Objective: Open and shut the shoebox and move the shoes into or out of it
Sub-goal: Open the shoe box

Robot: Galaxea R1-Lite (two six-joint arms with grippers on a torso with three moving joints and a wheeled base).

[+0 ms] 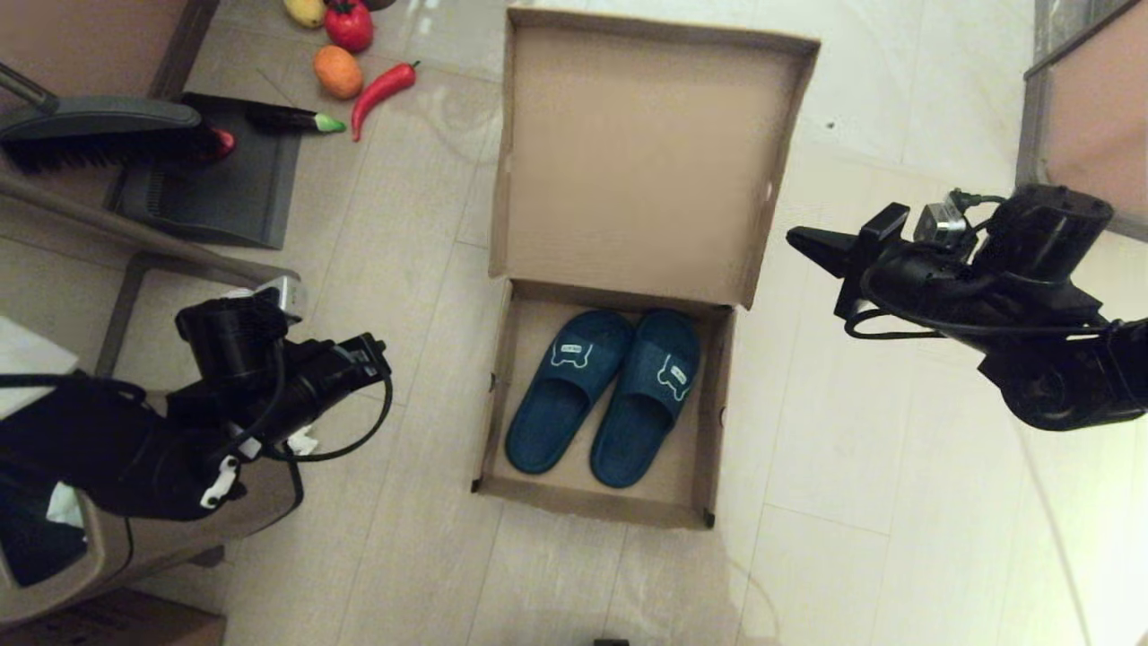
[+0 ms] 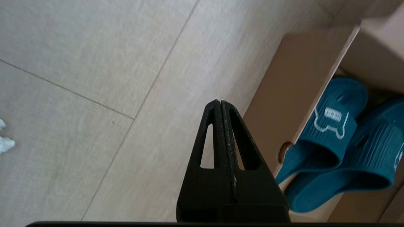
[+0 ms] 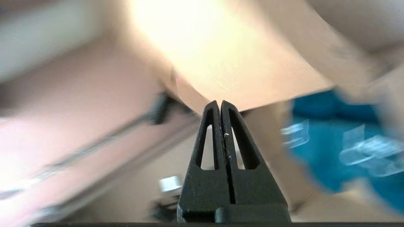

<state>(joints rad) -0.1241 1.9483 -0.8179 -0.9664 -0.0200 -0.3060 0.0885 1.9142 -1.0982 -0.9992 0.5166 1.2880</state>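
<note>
Brown cardboard makes up the shoebox (image 1: 717, 395), which sits on the pale tiled floor (image 1: 852, 467) in the middle of the scene with its hinged lid (image 1: 641, 152) swung fully open and standing up at the far side. Inside the box lie the shoes (image 1: 603, 395), a pair of dark teal-blue slide slippers placed side by side and touching, toes toward the far wall, each with a small white-outlined logo on its strap.

The left gripper (image 2: 220, 102) hangs above the floor to the left of the box, apart from its left wall, with its two black fingers pressed together and nothing between them. In the left wrist view the box wall and both slippers show just beyond the fingertips.

The right gripper (image 3: 220, 102) is raised to the right of the box, near the right edge of the open lid and pointing toward it, not touching it. Its fingers are likewise closed on nothing.

At the far left of the floor lie a dustpan (image 1: 215, 179) with a brush (image 1: 99, 135) across it, and beyond them toy produce: a red chilli (image 1: 384, 90), an orange (image 1: 338, 72) and a red pepper (image 1: 349, 25). A taupe bin (image 1: 108, 547) stands at the near left beneath the left arm.
</note>
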